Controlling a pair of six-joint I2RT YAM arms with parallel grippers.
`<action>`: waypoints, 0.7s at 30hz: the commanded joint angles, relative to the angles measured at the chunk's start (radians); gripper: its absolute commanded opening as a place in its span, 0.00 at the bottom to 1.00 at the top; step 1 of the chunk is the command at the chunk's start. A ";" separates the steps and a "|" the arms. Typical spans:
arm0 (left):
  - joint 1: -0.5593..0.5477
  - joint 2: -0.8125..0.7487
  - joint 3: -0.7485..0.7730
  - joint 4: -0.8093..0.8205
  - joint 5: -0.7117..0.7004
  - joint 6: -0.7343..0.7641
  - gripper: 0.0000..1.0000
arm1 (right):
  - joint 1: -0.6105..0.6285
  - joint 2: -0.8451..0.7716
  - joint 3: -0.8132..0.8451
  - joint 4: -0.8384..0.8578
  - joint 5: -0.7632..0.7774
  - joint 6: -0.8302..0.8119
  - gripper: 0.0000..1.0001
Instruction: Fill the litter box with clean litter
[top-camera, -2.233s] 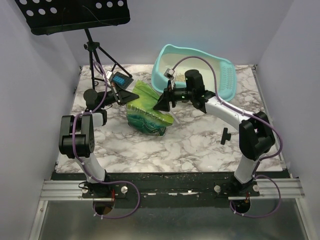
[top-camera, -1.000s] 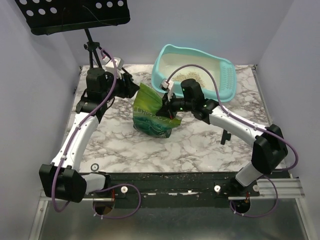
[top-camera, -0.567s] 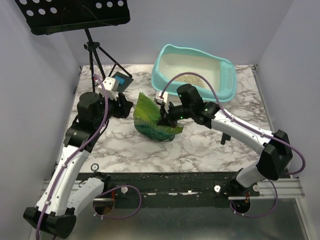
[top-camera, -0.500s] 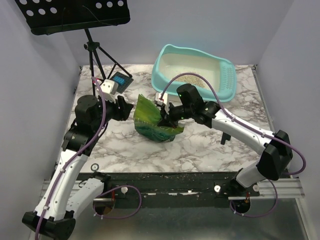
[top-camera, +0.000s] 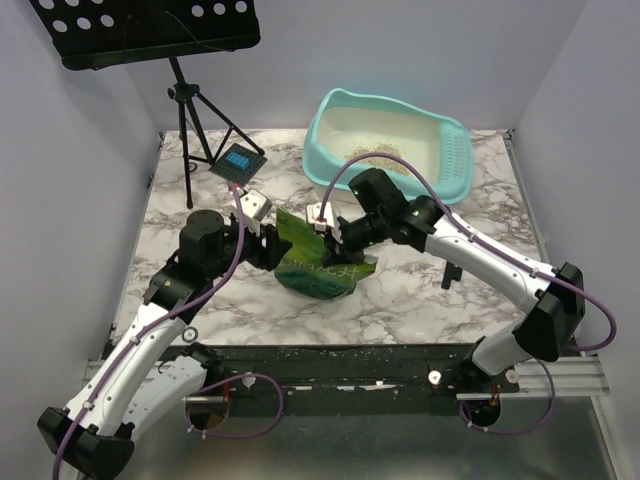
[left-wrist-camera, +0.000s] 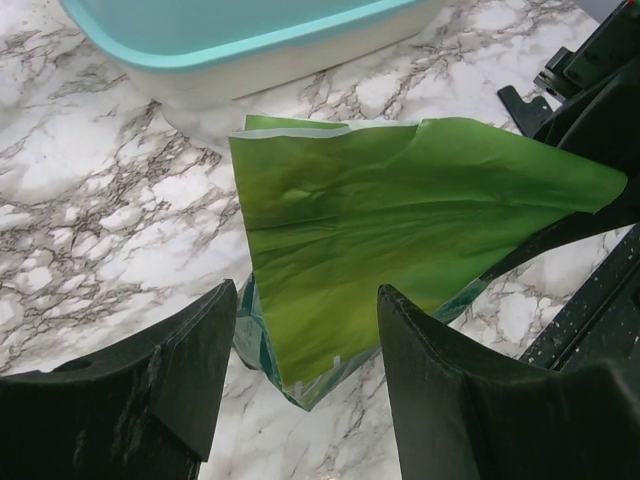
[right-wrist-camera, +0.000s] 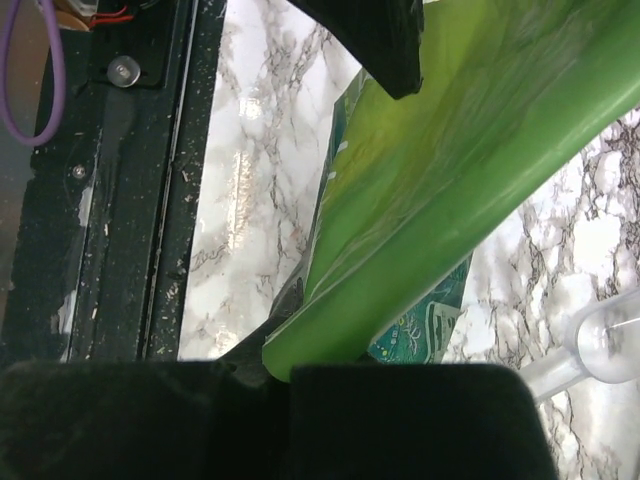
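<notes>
The turquoise litter box (top-camera: 330, 160) stands at the back right, with a patch of tan clean litter (top-camera: 378, 160) inside; its wall also shows in the left wrist view (left-wrist-camera: 250, 40). A green printed bag (top-camera: 315, 262) stands mid-table. My right gripper (top-camera: 335, 240) is shut on the bag's upper right edge, and in the right wrist view the green fold (right-wrist-camera: 460, 190) runs into the closed gripper (right-wrist-camera: 285, 365). My left gripper (top-camera: 268, 245) is open at the bag's left side. Its wrist view shows the bag's near corner (left-wrist-camera: 400, 210) ahead of the left gripper (left-wrist-camera: 305, 300), untouched.
A clear plastic scoop (right-wrist-camera: 590, 350) lies beside the bag. A music stand on a tripod (top-camera: 185, 120) and a small dark studded plate with a blue brick on it occupy the back left. A black part (top-camera: 451, 272) lies right of centre. A black rail (top-camera: 340, 360) borders the near edge.
My left arm swung from the back left forward and right, bringing its gripper up to the bag and opening part way from shut. The bag shifted slightly nearer with my right gripper.
</notes>
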 joint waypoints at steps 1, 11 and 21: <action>-0.013 -0.018 -0.023 0.091 0.051 0.042 0.67 | 0.015 -0.034 0.027 -0.042 -0.095 -0.044 0.01; -0.039 0.016 0.089 0.010 0.064 0.172 0.67 | 0.015 -0.089 -0.064 -0.062 -0.193 -0.148 0.01; -0.046 0.033 0.007 0.065 0.395 0.182 0.66 | 0.015 -0.133 -0.098 -0.039 -0.203 -0.147 0.01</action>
